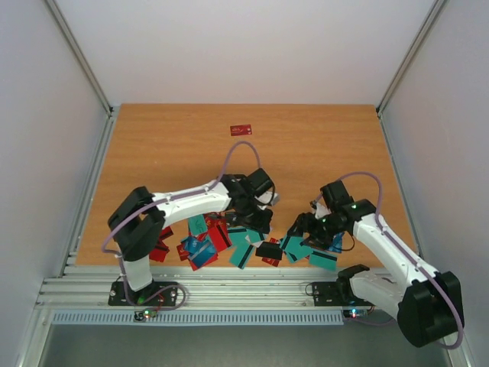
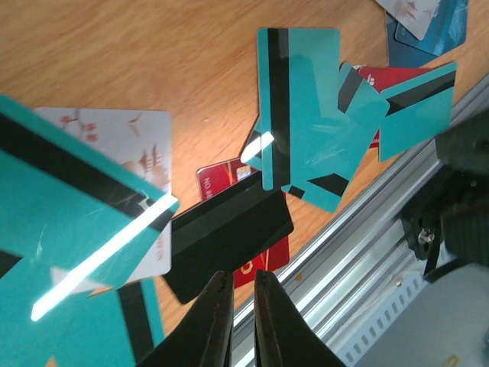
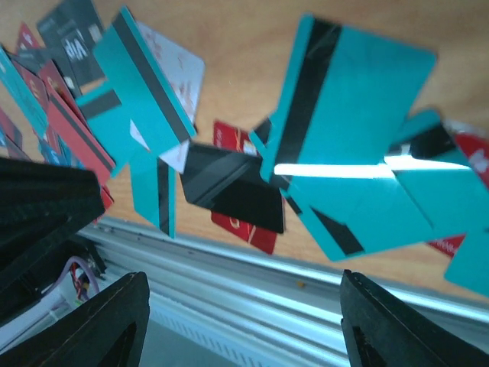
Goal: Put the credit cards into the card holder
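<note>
Left wrist view: the left gripper (image 2: 242, 281) is seen almost closed. Only a thin gap shows between its fingers, and nothing is held in it. Just ahead of its tips a flat dark thing is lying. It is probably the card holder (image 2: 229, 233), though that cannot be told for sure. It is laid partly over a red card (image 2: 220, 180). It is not touched by the tips. Credit cards (image 2: 306, 99), mostly teal with black stripes, are spread ahead of this gripper and to both sides on the wooden table (image 2: 114, 61). From the right wrist, the right gripper (image 3: 243, 290) is seen wide open and empty. A metal rail (image 3: 252, 264) is seen between its fingers. The same dark thing is lying ahead of it, among teal cards.
</note>
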Motion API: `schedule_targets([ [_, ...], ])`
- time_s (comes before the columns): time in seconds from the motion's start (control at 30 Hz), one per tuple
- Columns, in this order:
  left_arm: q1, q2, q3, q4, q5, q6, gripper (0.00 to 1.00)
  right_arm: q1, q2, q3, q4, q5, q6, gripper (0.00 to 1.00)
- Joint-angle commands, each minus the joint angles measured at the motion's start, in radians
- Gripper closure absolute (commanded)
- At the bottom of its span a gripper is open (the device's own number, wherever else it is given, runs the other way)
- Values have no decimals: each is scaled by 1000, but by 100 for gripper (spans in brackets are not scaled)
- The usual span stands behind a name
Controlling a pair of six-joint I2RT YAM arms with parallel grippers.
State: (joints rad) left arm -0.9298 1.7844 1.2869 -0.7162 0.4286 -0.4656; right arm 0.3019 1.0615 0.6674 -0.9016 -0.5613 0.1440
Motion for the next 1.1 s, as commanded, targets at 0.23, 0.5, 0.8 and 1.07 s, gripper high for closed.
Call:
schedule_targets([
  [0.23, -93, -5, 2, -51, -275, -216, 83, -4, -125, -35, -110, -159, -1, 29],
  [0.5, -96, -100, -173, -115, -306, -252, 75, 25, -289, -158, -11, -285, 170, 29],
  [0.8, -96, -131, -330, -18, -279, -245, 65, 243, -331, -248, 169, -145, 393, 29],
  [1.07, -98, -163, -437, 84, -240, -222, 64, 514, -283, -319, 356, 85, 608, 30],
])
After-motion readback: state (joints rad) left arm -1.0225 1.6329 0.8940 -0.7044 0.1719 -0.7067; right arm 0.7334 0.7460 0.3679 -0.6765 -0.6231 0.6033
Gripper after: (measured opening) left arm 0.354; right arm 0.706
